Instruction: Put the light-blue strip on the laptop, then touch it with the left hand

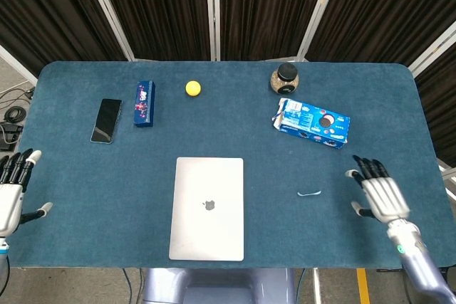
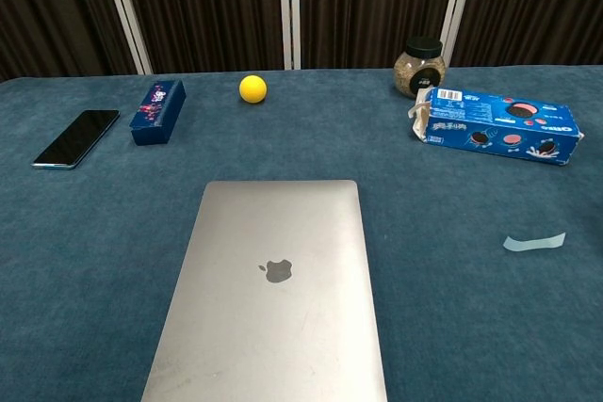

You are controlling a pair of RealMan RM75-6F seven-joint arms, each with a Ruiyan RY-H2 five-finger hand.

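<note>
light-blue strip (image 1: 309,194) flat on table (image 1: 71,211), right of closed laptop (image 1: 206,208) | right hand (image 1: 377,194) near strip, fingers spread, empty | left hand (image 1: 13,190) at table edge, fingers apart, empty

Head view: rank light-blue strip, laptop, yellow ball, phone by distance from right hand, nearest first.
From the right hand:
1. Light-blue strip, just to its left, on the cloth.
2. Laptop, closed, table centre-front.
3. Yellow ball, far side, left of centre.
4. Phone, far left.

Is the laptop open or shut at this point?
Shut. The laptop lies flat on the table with its lid down, logo facing up; no screen or keyboard shows in either view.
</note>
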